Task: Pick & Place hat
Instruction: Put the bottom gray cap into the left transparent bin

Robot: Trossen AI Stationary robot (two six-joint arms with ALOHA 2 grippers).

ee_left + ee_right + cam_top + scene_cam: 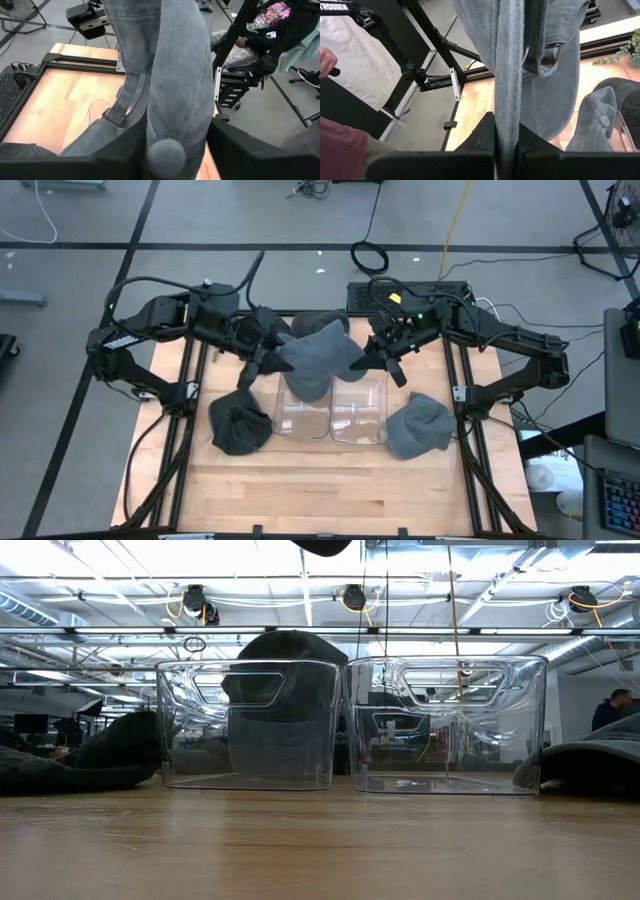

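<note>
**Hat Strung Between Two Arms Above the Bins**

Holding a grey hat [318, 358] stretched between them, both arms meet at the centre of the high view, just above the two clear bins. The left gripper [262, 360] is at the hat's left edge and the right gripper [385, 358] grips its right edge, so the cloth sags in the middle over the left bin [300, 412], with a little of it over the right bin [358, 412].

In the right wrist view the right gripper's fingers [482, 135] are pressed together on a thin fold of the fabric, clamped tight. In the left wrist view the hat drapes down between the left gripper's fingers [125, 145]; they look close around a bunched part near the crown button, but whether they grip it firmly yet I cannot tell.

From table height, another hat's dark bulk shows behind or within the left bin's walls, the held hat only as a dark edge at the top of the view.

My reading: this is a handover step, with the hat passing from the right gripper to the left. The next move calls for making sure the left gripper is closed firmly on the hat, then parting the right gripper's jaws alone so the cloth stays held up in the left.

Three other hats lie on the table: one at lower left [240, 428], one at lower right [420, 425], one behind the bins [318, 322].
</note>
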